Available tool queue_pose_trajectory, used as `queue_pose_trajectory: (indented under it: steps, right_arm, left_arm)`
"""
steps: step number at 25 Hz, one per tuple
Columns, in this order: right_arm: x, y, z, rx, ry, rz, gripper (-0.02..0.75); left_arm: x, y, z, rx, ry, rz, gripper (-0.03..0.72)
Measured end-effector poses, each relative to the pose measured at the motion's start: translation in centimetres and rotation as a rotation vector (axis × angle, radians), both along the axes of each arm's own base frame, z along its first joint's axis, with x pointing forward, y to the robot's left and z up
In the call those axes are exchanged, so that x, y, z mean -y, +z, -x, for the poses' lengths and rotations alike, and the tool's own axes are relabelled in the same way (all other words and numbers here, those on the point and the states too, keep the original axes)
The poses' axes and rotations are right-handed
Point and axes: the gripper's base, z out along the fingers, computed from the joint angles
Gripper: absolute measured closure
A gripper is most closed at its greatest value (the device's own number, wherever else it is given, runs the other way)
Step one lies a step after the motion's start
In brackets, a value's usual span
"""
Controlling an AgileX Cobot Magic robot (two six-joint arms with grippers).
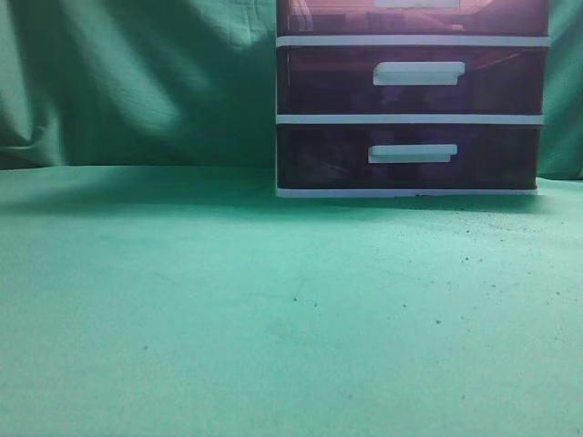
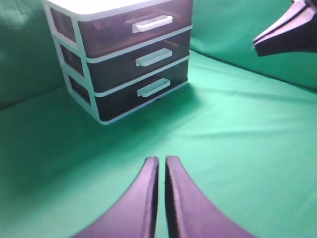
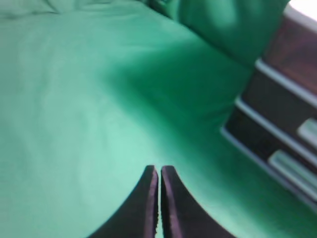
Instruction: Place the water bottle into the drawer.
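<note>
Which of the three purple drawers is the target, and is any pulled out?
The topmost dark purple translucent plastic drawer, directly under the white cabinet top; the two lower drawers sit beneath it. All three look shut, fronts flush.

A green cloth-covered worktop (image 1: 273, 309) carries a white-framed cabinet (image 2: 67, 54); its two lower drawers (image 1: 410, 118) are dark purple, shut, with white bar handles; green cloth backdrop (image 1: 137, 73) hangs behind.

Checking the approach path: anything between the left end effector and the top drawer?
Nothing: the left wrist view shows only bare green cloth between the shut left end effector and the top drawer.
</note>
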Motion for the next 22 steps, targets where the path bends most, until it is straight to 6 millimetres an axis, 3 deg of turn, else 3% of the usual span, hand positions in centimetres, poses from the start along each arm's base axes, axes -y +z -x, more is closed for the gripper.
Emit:
queue_pose_trajectory:
  steps: [10,16,22]
  right_arm:
    - [2.1,1.6,4.8,-0.064,0.020,-0.118,0.738]
    - [3.2,-1.0,7.0,-0.083,-0.006,-0.257,0.738]
    - [4.9,-3.2,9.4,-0.017,-0.026,-0.329,0.738]
  left_arm:
    - [-2.3,-8.0,3.8,0.079,-0.026,0.190,0.688]
    - [-2.2,-11.1,3.3,0.030,0.004,0.294,0.688]
    - [-1.6,-13.9,2.5,-0.060,0.022,0.277,0.688]
